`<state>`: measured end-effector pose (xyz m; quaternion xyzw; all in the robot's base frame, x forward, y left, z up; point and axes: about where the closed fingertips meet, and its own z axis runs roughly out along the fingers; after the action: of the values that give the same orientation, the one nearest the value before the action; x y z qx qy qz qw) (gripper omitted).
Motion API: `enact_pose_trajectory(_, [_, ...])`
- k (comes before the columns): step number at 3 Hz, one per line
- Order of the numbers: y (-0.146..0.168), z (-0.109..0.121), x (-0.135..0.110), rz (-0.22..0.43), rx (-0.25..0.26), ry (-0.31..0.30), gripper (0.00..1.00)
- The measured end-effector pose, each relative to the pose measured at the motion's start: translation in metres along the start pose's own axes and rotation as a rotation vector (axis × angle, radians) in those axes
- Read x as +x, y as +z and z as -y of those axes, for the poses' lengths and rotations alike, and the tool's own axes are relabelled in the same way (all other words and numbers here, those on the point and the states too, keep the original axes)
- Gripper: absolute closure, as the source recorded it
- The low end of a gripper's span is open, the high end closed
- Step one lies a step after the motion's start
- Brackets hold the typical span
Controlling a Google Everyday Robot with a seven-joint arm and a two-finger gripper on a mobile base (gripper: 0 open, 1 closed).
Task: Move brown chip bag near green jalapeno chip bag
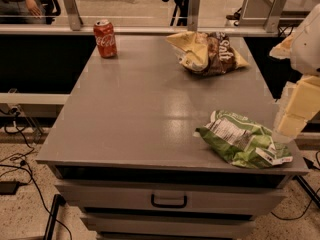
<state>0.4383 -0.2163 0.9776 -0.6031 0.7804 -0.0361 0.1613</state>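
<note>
The brown chip bag [207,51], dark brown and pale yellow with white "Salt" lettering, lies at the back right of the grey table [135,109]. The green jalapeno chip bag [242,143], with its white nutrition panel facing up, lies near the front right edge. My gripper [289,125] hangs at the right edge of the view, just above and to the right of the green bag's right end and well in front of the brown bag. It holds neither bag.
A red Coca-Cola can [105,38] stands upright at the back left of the table. A metal rail with posts [72,9] runs behind the table. Drawers with a handle [169,201] are below the front edge. Cables lie on the floor at the left.
</note>
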Motion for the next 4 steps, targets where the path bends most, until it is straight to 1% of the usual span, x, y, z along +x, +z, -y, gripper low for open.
enact_pose_trajectory(1, [-0.001, 0.002, 0.000, 0.005, 0.009, -0.005, 0.00])
enact_pose_trajectory(2, [-0.007, 0.013, 0.002, 0.046, 0.080, -0.043, 0.00])
enact_pose_trajectory(3, [-0.012, 0.059, 0.002, 0.105, 0.202, -0.129, 0.00])
enact_pose_trajectory(4, [-0.021, 0.113, -0.015, 0.154, 0.303, -0.228, 0.00])
